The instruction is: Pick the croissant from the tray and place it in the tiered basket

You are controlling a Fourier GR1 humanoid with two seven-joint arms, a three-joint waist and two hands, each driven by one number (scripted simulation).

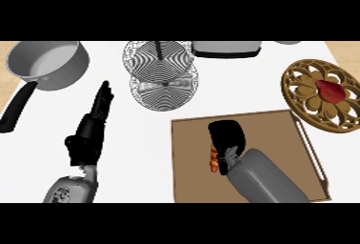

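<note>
Croissant (pixel 213 159): on the brown tray (pixel 197 186), mostly hidden under the right hand (pixel 228 138), whose fingers curl over it. Likely light, soft, flaky; best held across its middle. Left hand (pixel 95 119) rests open on the surface.

A white worktop (pixel 232 95) carries a brown tray (pixel 281 143), a grey saucepan (pixel 49 64), a wire tiered basket (pixel 162 71), a carved wooden trivet (pixel 323 97) and, at the far edge, perhaps a toaster (pixel 226 47).
</note>
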